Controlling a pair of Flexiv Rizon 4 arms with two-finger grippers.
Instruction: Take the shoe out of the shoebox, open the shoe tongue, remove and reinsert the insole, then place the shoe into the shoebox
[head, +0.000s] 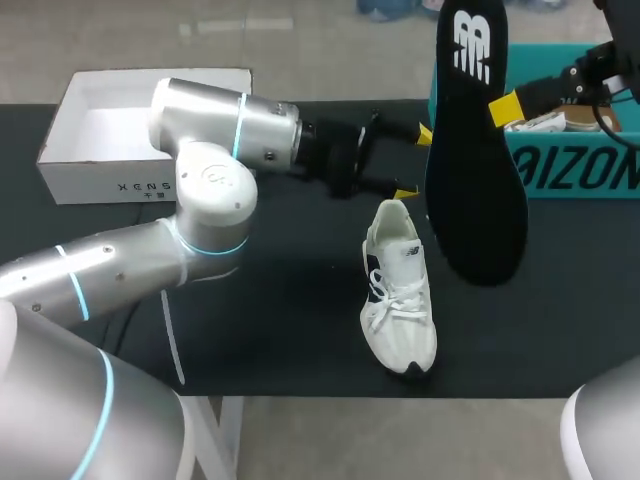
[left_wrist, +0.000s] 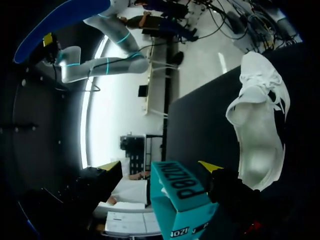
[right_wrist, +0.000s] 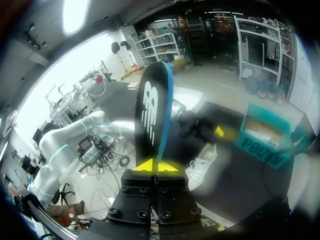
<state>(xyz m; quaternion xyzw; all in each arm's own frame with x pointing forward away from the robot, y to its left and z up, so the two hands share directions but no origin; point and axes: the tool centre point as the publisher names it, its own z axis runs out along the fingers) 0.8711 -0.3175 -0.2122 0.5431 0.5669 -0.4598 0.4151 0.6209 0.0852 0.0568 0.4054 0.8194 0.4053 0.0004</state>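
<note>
The insole (head: 478, 150), black on top with a blue underside, hangs upright in the air, pinched by one long edge between the two yellow tips of the right gripper (right_wrist: 156, 165), which is clenched on it. Off to that gripper's side and lower down, the white sneaker (head: 400, 290) lies on its sole on the black table (head: 280, 320), outside any box, laces up and mouth gaping.

The sneaker's heel points at the left gripper (head: 415, 161), whose fingers are spread wide and hold nothing. One yellow tip sits just beside the heel rim; whether it touches cannot be told. From the left wrist, the sneaker (left_wrist: 260, 120) stretches away beside one finger.

Ahead of the left gripper, on the far side of the hanging insole, stands the teal shoebox (head: 580, 165), open on top. Something pale like crumpled paper (head: 545, 122) lies inside, partly hidden by the right arm. Behind the left gripper, past its own arm, an open white box (head: 130, 130) sits on the table, its white inside showing.
</note>
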